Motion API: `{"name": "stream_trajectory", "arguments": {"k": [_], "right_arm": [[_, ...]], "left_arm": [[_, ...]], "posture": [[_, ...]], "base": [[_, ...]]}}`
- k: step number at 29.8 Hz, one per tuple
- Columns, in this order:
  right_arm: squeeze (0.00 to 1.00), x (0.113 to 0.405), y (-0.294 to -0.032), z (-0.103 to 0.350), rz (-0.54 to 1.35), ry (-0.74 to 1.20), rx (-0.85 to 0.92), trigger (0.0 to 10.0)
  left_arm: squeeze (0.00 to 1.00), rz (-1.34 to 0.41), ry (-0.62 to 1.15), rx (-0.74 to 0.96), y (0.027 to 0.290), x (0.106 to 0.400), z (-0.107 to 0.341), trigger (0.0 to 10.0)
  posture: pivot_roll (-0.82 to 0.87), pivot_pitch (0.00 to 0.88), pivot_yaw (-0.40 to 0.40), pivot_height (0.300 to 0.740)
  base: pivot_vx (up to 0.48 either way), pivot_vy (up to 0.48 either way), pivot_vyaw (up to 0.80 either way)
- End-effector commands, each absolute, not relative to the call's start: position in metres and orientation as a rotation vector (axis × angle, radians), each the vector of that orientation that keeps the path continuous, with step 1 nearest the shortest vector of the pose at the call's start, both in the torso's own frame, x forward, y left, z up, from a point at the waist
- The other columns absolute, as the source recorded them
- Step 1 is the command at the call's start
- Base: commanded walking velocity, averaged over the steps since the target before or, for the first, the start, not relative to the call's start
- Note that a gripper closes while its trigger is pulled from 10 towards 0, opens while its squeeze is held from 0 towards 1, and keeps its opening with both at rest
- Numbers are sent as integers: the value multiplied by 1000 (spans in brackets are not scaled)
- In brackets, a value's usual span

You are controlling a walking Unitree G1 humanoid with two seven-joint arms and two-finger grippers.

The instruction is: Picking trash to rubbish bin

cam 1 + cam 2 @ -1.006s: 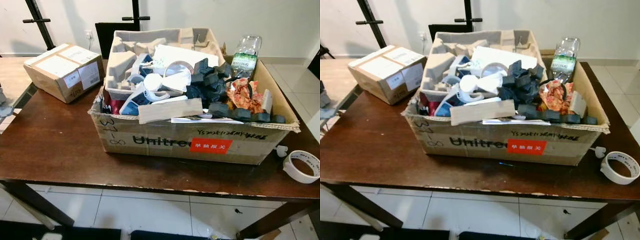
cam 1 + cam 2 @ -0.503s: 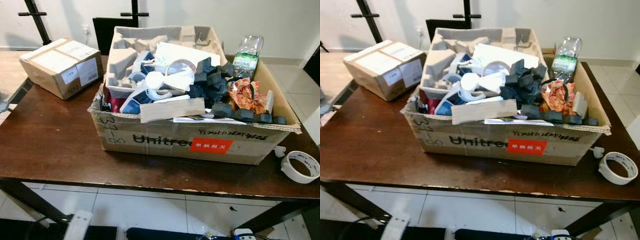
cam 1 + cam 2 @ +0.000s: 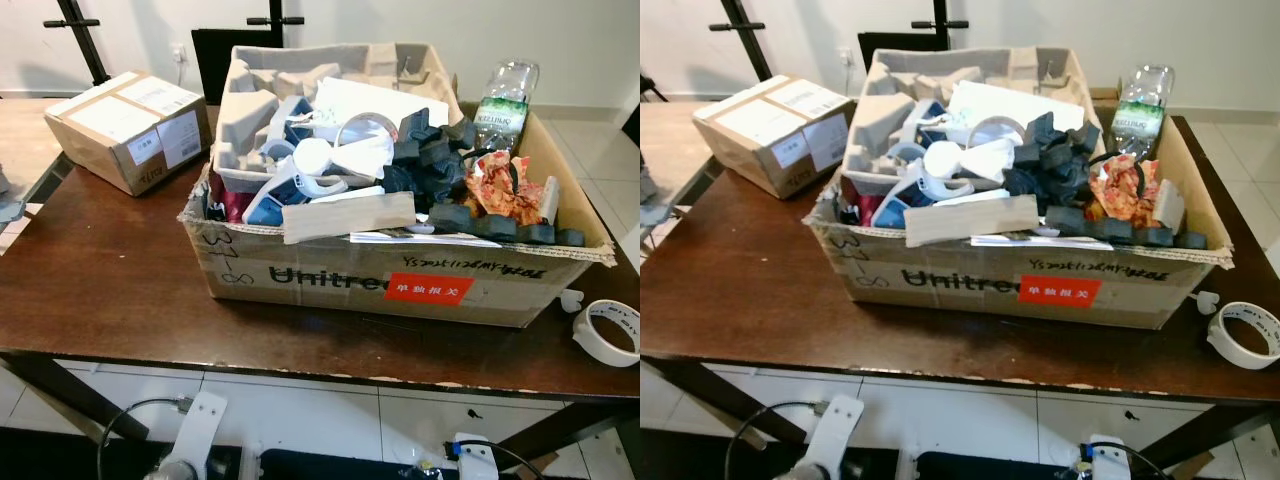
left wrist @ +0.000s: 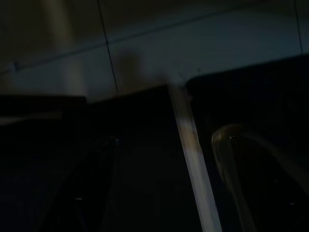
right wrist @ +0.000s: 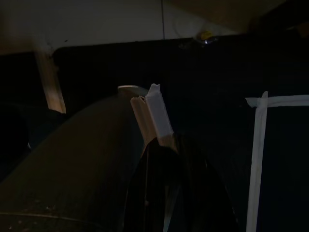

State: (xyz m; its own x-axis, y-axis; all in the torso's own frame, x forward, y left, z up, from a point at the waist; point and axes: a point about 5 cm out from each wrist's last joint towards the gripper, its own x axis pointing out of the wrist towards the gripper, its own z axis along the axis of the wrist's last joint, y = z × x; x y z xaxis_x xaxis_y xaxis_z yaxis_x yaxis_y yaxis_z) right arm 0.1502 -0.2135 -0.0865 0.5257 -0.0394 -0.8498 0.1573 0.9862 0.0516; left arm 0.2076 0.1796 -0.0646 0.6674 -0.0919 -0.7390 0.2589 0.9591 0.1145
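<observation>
Left eye view finds the box (image 3: 400,270) heaped with trash on the tabletop (image 3: 100,290), tape roll (image 3: 610,332) beside it; the right end effector holds a small white and brown piece; both arms hang low, the left end effector's opening cannot be told.
</observation>
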Motion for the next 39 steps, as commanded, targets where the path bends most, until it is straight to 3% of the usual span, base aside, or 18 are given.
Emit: {"name": "stream_trajectory", "arguments": {"k": [1,6,10,12,19,23,27,39], "right_arm": [[0,145,-196,-94,-77,1066,140,10000],[0,152,-190,-93,-74,1056,148,10000],[0,154,-192,-93,-82,1052,150,10000],[0,154,-197,-93,-111,1052,151,10000],[0,151,-202,-94,-176,1049,180,10000],[0,149,-200,-96,-169,1057,180,10000],[0,147,-200,-96,-145,1064,167,10000],[0,140,-205,-98,-130,1101,118,10000]], "left_arm": [[0,-155,858,174,181,201,-70,10000],[0,-163,893,138,178,199,-72,10000],[0,-28,899,86,196,192,-74,10000],[0,97,925,104,221,174,-78,10000],[0,281,914,63,237,159,-80,10000],[0,248,917,90,233,158,-81,10000],[0,89,918,203,229,170,-78,10000],[0,-84,1083,221,215,170,-86,10000]], "posture": [[57,145,67,740],[63,124,48,740],[58,112,35,740],[53,108,36,740],[45,96,52,740],[50,94,57,740],[56,95,56,740],[34,107,59,740]], "base": [[0,0,0],[0,0,0],[0,0,0],[0,0,0],[0,0,0],[0,0,0],[0,0,0],[0,0,0]]}}
